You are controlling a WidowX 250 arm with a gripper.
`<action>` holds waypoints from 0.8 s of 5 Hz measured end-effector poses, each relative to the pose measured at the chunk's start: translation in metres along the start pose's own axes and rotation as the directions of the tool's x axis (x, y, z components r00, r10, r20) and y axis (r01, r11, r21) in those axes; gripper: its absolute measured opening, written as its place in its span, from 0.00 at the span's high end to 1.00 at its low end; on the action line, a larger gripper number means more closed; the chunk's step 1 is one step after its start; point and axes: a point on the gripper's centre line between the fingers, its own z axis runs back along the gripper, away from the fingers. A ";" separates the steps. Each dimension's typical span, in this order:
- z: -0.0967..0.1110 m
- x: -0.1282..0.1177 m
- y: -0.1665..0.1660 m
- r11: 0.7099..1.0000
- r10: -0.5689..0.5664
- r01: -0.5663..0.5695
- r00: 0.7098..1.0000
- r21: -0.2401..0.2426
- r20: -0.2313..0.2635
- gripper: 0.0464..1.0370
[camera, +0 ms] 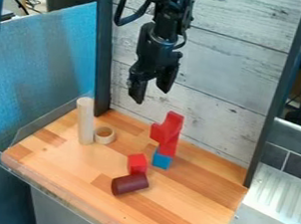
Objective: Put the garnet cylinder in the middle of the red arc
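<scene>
One garnet cylinder (130, 184): lies on its side, long axis near left to far right, below and nearer than the end effector (150, 95), parted and empty.

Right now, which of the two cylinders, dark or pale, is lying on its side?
The garnet cylinder, on its side just in front of the small red block; the pale cylinder stands upright.
</scene>
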 end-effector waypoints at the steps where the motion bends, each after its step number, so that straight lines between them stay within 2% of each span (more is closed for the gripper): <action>1: -0.014 -0.007 0.004 0.999 -0.012 0.013 1.000 0.031 -0.025 0.04; 2: -0.012 -0.015 0.024 0.996 -0.088 0.088 0.994 -0.010 -0.067 0.04; 3: 0.011 -0.004 0.043 0.988 -0.116 0.110 0.992 -0.104 -0.050 0.04; 4: 0.015 -0.006 0.062 0.952 -0.248 0.237 0.968 -0.191 -0.034 0.04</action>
